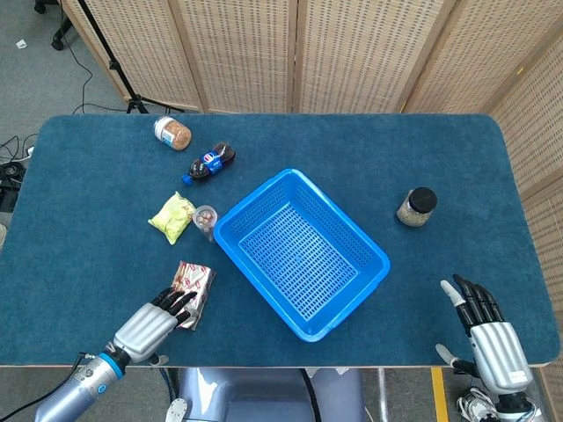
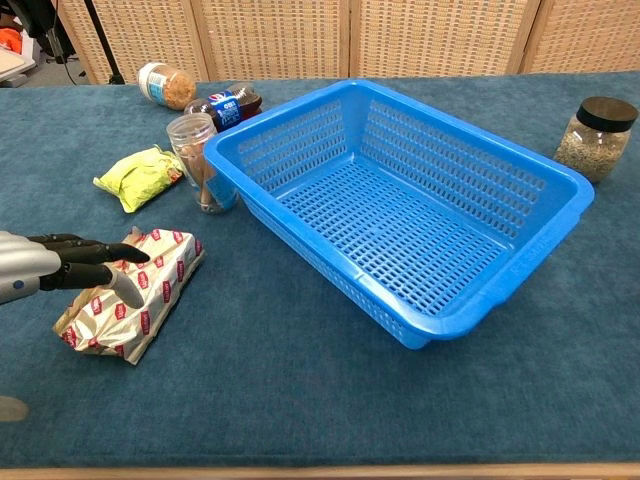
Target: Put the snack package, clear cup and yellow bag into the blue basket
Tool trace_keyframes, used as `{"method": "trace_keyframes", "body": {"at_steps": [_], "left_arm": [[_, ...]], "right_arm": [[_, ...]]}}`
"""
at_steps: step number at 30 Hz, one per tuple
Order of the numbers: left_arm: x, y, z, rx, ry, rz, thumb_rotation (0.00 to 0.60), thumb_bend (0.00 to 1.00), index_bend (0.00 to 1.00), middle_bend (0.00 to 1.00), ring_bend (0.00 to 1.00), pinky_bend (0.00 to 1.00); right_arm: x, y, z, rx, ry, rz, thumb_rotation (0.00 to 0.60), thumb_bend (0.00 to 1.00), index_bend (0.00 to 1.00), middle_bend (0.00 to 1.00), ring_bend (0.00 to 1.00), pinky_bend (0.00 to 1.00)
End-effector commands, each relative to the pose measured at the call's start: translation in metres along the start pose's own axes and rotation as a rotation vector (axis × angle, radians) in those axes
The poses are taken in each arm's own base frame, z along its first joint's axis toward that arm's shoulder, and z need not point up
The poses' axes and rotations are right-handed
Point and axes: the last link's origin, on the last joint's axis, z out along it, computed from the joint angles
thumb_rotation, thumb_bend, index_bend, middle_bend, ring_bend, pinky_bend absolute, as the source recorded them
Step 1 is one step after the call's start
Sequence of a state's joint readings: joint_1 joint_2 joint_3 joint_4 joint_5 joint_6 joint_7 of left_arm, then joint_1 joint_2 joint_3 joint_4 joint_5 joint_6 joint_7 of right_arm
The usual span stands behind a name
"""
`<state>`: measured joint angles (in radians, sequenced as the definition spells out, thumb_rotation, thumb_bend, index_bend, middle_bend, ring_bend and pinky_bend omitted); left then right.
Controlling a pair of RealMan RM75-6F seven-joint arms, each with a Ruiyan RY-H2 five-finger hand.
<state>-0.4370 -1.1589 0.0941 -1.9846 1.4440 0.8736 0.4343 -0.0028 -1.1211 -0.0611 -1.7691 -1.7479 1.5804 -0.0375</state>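
while the snack lies flat on the bench left of the basket, the left hand hangs spread over its near end, holding nothing, so the step in hand looks like the first pickup. next it likely needs to drop, close around the pack and carry it right into the basket. cup and yellow bag wait beyond, and the right hand rests spread and empty.

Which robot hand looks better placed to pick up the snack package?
The left robot hand: its fingers already reach over the snack package. The right robot hand sits to the right of the blue basket.
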Motion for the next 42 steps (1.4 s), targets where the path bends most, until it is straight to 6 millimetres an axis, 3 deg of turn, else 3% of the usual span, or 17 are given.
{"method": "trace_keyframes", "body": {"at_steps": [1, 9, 14, 32, 35, 42], "left_arm": [[-0.004, 0.001, 0.004, -0.009, -0.027, 0.023, 0.6, 0.06, 0.22, 0.0, 0.0, 0.02], [-0.016, -0.004, 0.017, -0.007, -0.103, 0.066, 0.6, 0.07, 0.22, 0.0, 0.0, 0.02], [-0.015, -0.013, 0.015, 0.026, -0.116, 0.091, 0.6, 0.07, 0.22, 0.0, 0.0, 0.02], [0.005, -0.063, -0.029, 0.148, -0.101, 0.179, 0.6, 0.08, 0.22, 0.0, 0.0, 0.02], [0.005, -0.063, -0.029, 0.139, -0.089, 0.155, 0.6, 0.08, 0.22, 0.0, 0.0, 0.02], [0.006, -0.041, -0.021, 0.038, -0.055, 0.113, 0.6, 0.08, 0.22, 0.0, 0.0, 0.02]], "right_arm": [[0.0, 0.0, 0.0, 0.001, 0.0, 0.0, 0.6, 0.21, 0.0, 0.0, 0.0, 0.06], [0.002, 0.001, 0.0, -0.004, 0.006, 0.004, 0.6, 0.21, 0.0, 0.0, 0.0, 0.06], [0.002, 0.002, 0.0, -0.005, 0.007, 0.006, 0.6, 0.21, 0.0, 0.0, 0.0, 0.06], [-0.001, -0.001, 0.0, -0.001, -0.006, -0.002, 0.6, 0.21, 0.0, 0.0, 0.0, 0.06], [-0.002, -0.001, 0.0, -0.001, -0.006, -0.003, 0.6, 0.21, 0.0, 0.0, 0.0, 0.06], [-0.002, -0.001, 0.0, -0.001, -0.005, -0.003, 0.6, 0.21, 0.0, 0.0, 0.0, 0.06]]}}
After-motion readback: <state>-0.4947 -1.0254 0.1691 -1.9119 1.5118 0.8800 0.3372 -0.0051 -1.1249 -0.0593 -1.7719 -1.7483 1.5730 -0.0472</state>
